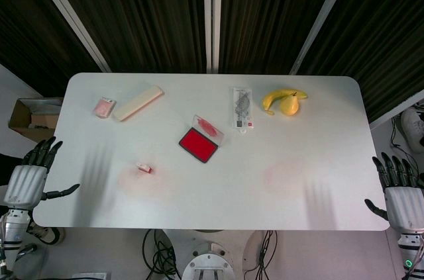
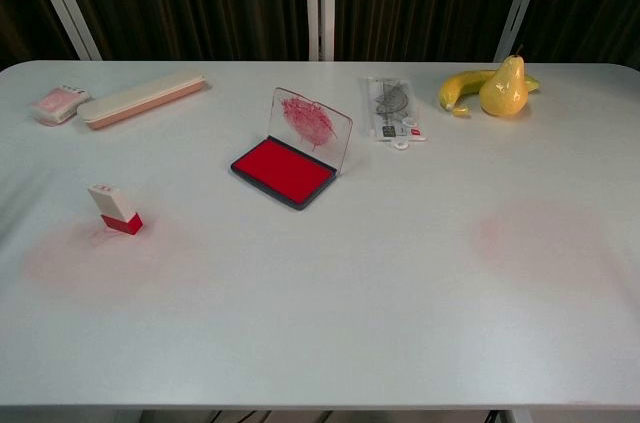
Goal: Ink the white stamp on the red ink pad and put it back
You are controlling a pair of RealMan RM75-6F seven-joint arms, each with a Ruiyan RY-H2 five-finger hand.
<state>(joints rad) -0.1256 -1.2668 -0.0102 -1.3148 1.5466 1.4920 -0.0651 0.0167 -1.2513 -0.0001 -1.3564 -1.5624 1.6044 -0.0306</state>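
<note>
White table [image 1: 318, 161] before dark curtains; small white stamp with red base [image 2: 115, 210] upright, left of open red ink pad [image 2: 283, 170]; probably light, rigid, best pinched by upper body; left hand [image 1: 30, 177] and right hand [image 1: 399, 194] spread, empty, off table's edges.

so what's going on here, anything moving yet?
Nothing is being handled. The left hand and right hand sit open at the table's near corners, holding nothing. The white stamp stands untouched on the left side, and the red ink pad lies mid-table with its lid up.
</note>
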